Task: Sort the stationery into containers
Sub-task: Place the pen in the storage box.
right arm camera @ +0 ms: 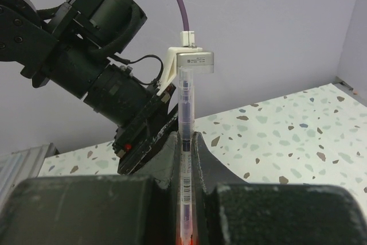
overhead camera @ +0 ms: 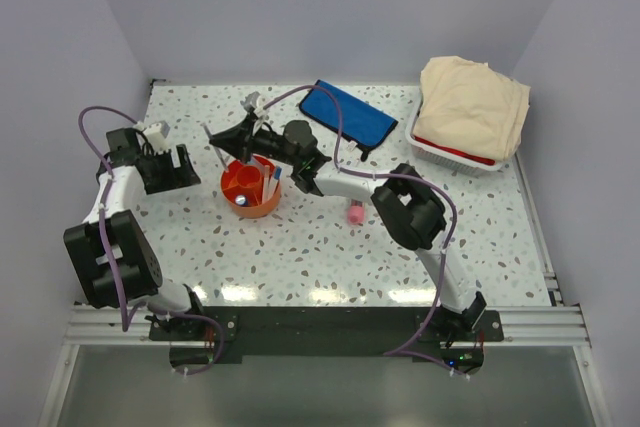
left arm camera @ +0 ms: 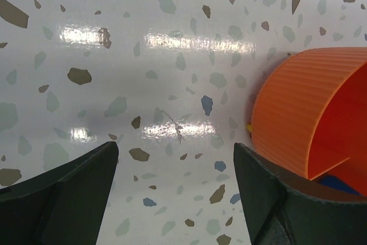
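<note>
Between the right gripper's closed jaws a thin clear pen is pinched, its long axis near upright, crosswise to the level gripper, lower end pointing down at the orange tub. Left gripper stands wide open, empty, just beside the tub.

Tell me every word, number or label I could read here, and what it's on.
Nothing reads clearly.
On the silver box at the left wrist: tiny print, too small to read.
On the clear pen: dark printed marks, too blurred to read.
On the orange tub and blue pouch: no writing visible.
</note>
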